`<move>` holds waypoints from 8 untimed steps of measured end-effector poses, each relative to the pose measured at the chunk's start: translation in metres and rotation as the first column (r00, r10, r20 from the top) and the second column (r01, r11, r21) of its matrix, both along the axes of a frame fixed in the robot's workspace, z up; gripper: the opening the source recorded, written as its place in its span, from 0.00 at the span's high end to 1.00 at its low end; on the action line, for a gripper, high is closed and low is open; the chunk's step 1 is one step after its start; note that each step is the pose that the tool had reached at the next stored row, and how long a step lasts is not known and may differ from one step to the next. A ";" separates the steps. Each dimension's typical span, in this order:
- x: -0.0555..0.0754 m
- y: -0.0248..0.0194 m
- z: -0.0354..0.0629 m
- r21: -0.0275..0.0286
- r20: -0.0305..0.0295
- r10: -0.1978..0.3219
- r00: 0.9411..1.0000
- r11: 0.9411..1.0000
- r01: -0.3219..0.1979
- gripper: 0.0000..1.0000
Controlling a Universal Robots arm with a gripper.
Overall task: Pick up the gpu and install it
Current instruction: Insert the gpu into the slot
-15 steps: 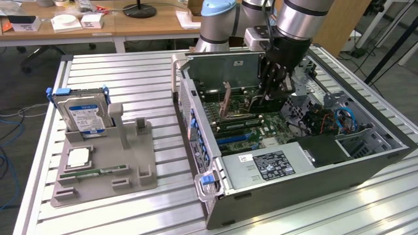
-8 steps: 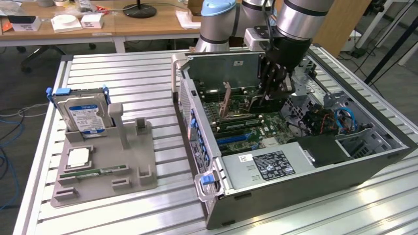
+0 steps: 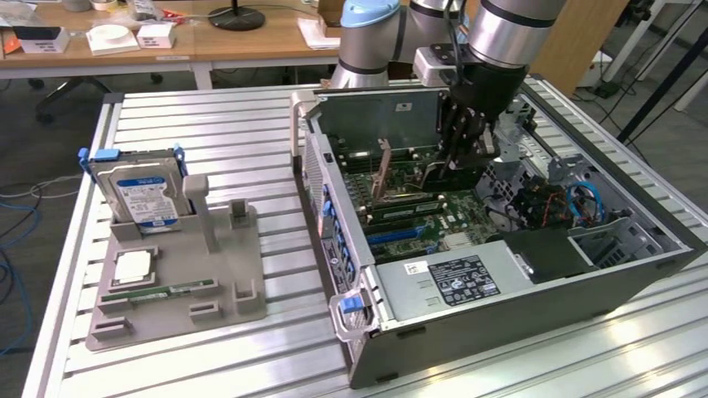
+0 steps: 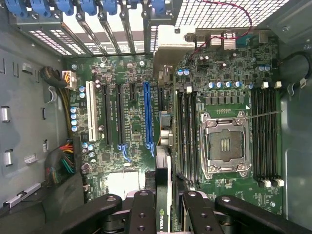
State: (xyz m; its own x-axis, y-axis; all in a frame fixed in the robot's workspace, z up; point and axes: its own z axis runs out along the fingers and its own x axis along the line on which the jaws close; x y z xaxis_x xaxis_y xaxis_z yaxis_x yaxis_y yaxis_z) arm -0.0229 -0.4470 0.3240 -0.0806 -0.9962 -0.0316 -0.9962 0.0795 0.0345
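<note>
Black-edged gpu, pinched edge-on in gripper, over motherboard between blue slot and memory slots; case walls around.

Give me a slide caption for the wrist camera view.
Gripper holds the gpu edge-on over the motherboard, near the long blue expansion slot.
</note>
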 end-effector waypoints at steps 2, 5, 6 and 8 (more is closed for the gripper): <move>0.000 0.0000 -0.0007 0.001 0.000 0.000 1.000 1.000 0.000 0.74; 0.000 0.0000 -0.0036 0.003 0.005 0.000 1.000 1.000 0.000 0.74; 0.000 0.0000 -0.0048 0.004 0.007 0.000 1.000 1.000 -0.001 0.74; -0.001 0.0000 -0.0073 0.004 0.010 0.003 1.000 1.000 -0.003 0.74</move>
State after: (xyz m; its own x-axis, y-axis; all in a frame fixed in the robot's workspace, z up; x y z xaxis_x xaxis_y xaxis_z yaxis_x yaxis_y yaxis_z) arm -0.0237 -0.4470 0.3168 -0.0772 -0.9964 -0.0361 -0.9968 0.0763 0.0248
